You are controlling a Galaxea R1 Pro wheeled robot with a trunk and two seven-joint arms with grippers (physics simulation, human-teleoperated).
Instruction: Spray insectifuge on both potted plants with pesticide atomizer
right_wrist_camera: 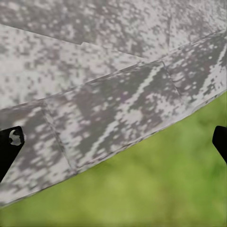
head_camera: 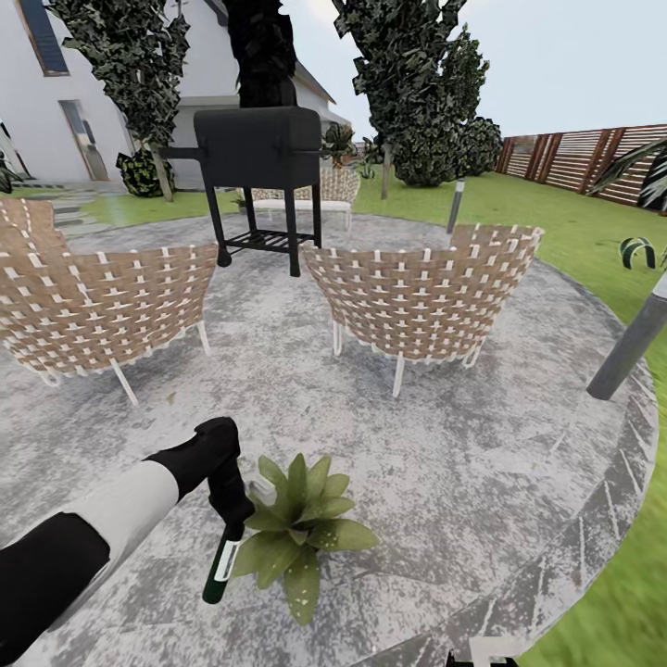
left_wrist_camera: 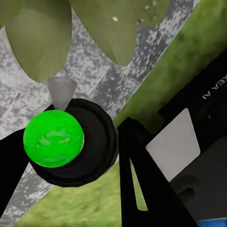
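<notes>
One potted plant (head_camera: 298, 535), a low rosette of pointed green leaves, sits on the grey patio (head_camera: 463, 445) near its front edge. My left gripper (head_camera: 232, 519) hangs just left of it, shut on the pesticide atomizer (head_camera: 220, 567), a dark green bottle with a white label. In the left wrist view the atomizer's bright green top (left_wrist_camera: 53, 138) and black collar sit between the black fingers (left_wrist_camera: 137, 184). Its pale cone nozzle (left_wrist_camera: 61, 91) points toward the leaves (left_wrist_camera: 40, 42). My right gripper (right_wrist_camera: 113, 142) is open above the patio's edge and grass, holding nothing.
Two wicker chairs (head_camera: 426, 292) (head_camera: 102, 301) stand on the patio beyond the plant, with a black grill (head_camera: 259, 148) behind them. A grey bollard (head_camera: 635, 338) leans in at the right. Lawn (head_camera: 593, 232) and a slatted fence (head_camera: 584, 157) lie farther right.
</notes>
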